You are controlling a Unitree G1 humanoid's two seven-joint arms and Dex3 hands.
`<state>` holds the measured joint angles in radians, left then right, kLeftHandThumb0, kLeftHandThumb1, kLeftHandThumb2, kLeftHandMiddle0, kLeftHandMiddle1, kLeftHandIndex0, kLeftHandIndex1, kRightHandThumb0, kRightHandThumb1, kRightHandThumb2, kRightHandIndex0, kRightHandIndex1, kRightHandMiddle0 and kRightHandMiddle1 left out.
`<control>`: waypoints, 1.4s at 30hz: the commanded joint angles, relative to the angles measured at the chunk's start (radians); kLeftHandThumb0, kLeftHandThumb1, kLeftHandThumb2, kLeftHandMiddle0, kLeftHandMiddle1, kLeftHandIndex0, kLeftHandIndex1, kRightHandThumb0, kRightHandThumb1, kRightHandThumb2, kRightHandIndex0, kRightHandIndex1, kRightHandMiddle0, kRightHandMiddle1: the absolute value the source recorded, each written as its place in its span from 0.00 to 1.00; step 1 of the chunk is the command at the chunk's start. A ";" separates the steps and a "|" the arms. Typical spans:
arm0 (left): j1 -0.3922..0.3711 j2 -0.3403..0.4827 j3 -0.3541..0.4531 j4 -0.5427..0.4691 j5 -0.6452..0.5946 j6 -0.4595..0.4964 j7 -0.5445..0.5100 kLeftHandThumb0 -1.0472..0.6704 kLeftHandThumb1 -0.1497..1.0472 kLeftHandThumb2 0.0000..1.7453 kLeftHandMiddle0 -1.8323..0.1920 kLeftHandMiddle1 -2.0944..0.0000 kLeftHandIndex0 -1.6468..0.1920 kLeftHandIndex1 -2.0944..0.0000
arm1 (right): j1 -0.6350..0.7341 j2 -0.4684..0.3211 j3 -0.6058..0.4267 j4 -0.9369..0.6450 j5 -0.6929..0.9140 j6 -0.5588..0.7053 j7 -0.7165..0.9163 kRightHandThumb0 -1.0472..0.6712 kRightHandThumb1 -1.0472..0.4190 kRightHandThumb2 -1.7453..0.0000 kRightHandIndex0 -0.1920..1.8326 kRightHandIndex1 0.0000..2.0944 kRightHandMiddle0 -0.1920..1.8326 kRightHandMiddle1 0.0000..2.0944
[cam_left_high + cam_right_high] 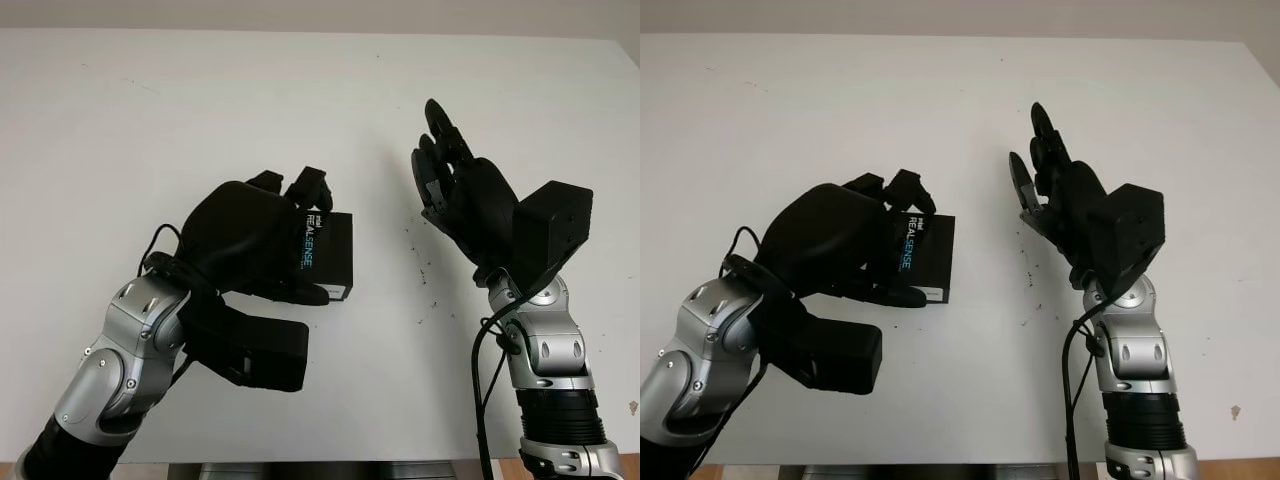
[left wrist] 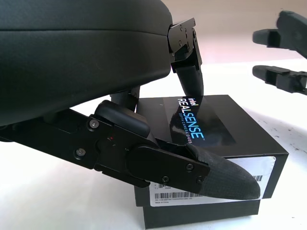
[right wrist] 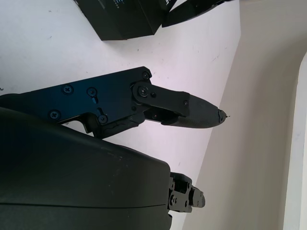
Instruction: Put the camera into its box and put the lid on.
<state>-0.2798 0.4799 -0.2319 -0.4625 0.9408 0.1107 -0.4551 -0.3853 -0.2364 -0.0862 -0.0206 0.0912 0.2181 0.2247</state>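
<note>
On the white desk [image 1: 150, 130], left of centre, a black box [image 1: 332, 256] marked REALSENSE is seen, closed, its lid [image 2: 211, 127] on but not fully down, the base showing below it. A white barcode label is carried on the box's side face. The camera itself cannot be seen.

The left hand [image 1: 262, 240] is laid over the box from the left. Its fingers [image 2: 189, 79] are curled: two are pressed down on the lid's top at the far edge, and the thumb is pressed along the near side, across the label. The box is thus pinched between them. Whether the box is lifted or set on the desk cannot be told.

The right hand [image 1: 462, 190] is held raised, well apart from the box, to its right. Nothing is held in it; it is open, the fingers [image 3: 192, 111] pointed up and away.

Bare desk is left between the box's right edge and the right hand, and wide open surface lies beyond both hands up to the desk's far edge. A few dark specks are noted on the desk between the hands.
</note>
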 commanded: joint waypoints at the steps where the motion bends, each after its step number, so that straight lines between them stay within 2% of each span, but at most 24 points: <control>1: 0.050 -0.008 -0.004 -0.006 -0.004 0.007 -0.003 0.38 1.00 0.09 0.77 0.00 0.94 0.00 | 0.003 -0.005 -0.002 -0.004 0.003 -0.009 0.002 0.26 0.00 0.66 0.03 0.02 0.04 0.02; 8: 0.109 -0.051 0.007 -0.019 -0.018 0.029 0.035 0.37 1.00 0.09 0.75 0.00 0.93 0.00 | 0.002 -0.002 -0.001 -0.002 0.003 -0.009 0.001 0.27 0.00 0.66 0.03 0.02 0.03 0.02; 14: 0.121 -0.073 0.001 -0.015 -0.023 0.044 0.029 0.37 1.00 0.11 0.76 0.00 0.94 0.00 | 0.003 -0.002 0.000 0.001 0.001 -0.021 0.000 0.26 0.00 0.66 0.03 0.03 0.04 0.02; 21: 0.094 -0.082 -0.013 0.012 -0.013 0.042 0.032 0.37 1.00 0.11 0.77 0.00 0.98 0.00 | 0.006 -0.005 0.000 -0.004 0.000 -0.019 0.002 0.26 0.00 0.66 0.03 0.02 0.04 0.03; 33: 0.025 -0.069 -0.019 0.036 0.014 0.050 0.001 0.36 1.00 0.11 0.79 0.00 0.94 0.00 | 0.006 -0.006 -0.002 -0.005 0.001 -0.013 0.002 0.26 0.00 0.67 0.03 0.03 0.04 0.03; 35: 0.009 -0.055 -0.017 0.042 0.036 0.045 -0.003 0.35 1.00 0.11 0.83 0.00 0.98 0.00 | 0.005 -0.004 -0.002 -0.003 -0.001 -0.015 -0.002 0.26 0.00 0.67 0.03 0.03 0.04 0.03; 37: -0.021 -0.029 -0.028 0.049 0.103 0.051 -0.039 0.32 1.00 0.12 0.96 0.09 1.00 0.22 | 0.004 -0.004 0.001 -0.007 -0.005 -0.009 -0.006 0.26 0.00 0.67 0.03 0.03 0.04 0.03; 39: -0.040 -0.018 -0.037 0.052 0.150 0.056 -0.070 0.30 1.00 0.14 0.96 0.40 0.96 0.50 | 0.005 -0.006 0.003 -0.009 -0.007 -0.011 -0.006 0.26 0.00 0.66 0.03 0.03 0.04 0.03; 41: -0.053 -0.015 -0.038 0.062 0.164 0.051 -0.079 0.29 1.00 0.14 0.87 0.77 0.91 0.71 | 0.005 -0.006 0.002 -0.007 -0.006 -0.016 -0.003 0.26 0.00 0.66 0.04 0.03 0.04 0.03; 42: -0.059 -0.014 -0.037 0.066 0.166 0.050 -0.086 0.28 1.00 0.15 0.87 0.89 0.89 0.82 | 0.005 -0.006 0.002 -0.007 -0.007 -0.017 -0.004 0.26 0.00 0.66 0.04 0.03 0.04 0.03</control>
<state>-0.3205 0.4562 -0.2685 -0.4056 1.0911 0.1591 -0.5360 -0.3855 -0.2364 -0.0851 -0.0136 0.0866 0.2074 0.2208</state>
